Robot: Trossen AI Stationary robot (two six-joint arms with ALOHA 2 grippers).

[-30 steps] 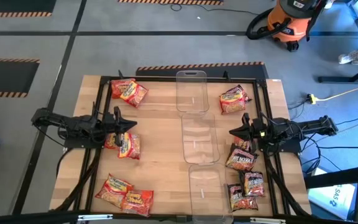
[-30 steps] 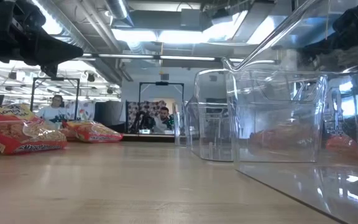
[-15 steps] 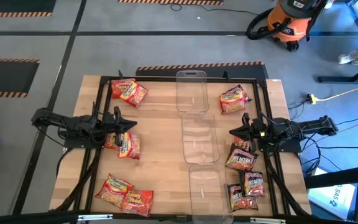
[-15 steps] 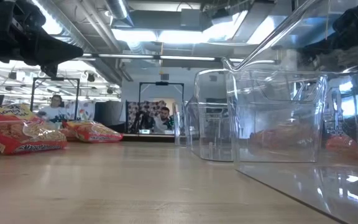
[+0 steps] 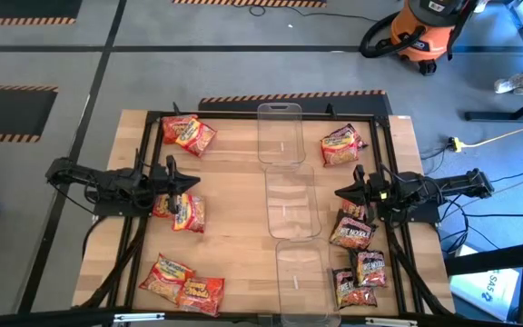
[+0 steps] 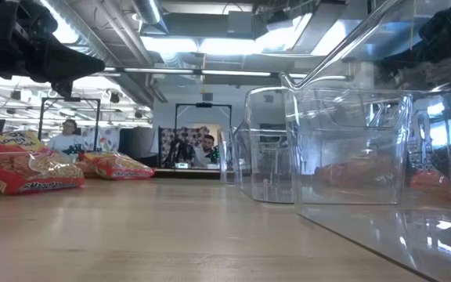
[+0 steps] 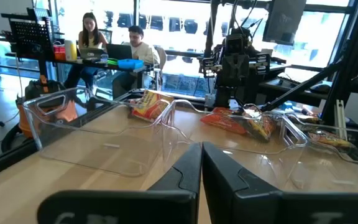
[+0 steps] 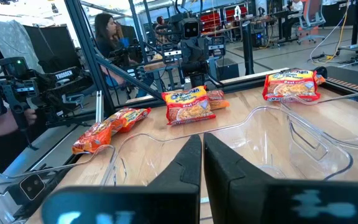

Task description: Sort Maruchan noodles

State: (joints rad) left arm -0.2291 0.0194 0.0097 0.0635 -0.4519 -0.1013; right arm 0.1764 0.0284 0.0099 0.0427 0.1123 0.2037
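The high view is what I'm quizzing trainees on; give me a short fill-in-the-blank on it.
1. The clear bins in a row down the table's middle number ____.
2. Both the left gripper and the right gripper have their fingers ____.
3. The noodle packets lie on the table; the bins hold ____ of them.

Missing: three; shut; none

Bright even overhead light, window glare, blurred near foreground.

Noodle packets (image 5: 189,135): red-yellow; others (image 5: 352,234) dark with red. Bins (image 5: 280,136) clear. Table (image 5: 234,182) pale wood. Vacuum (image 5: 420,27) orange-black.
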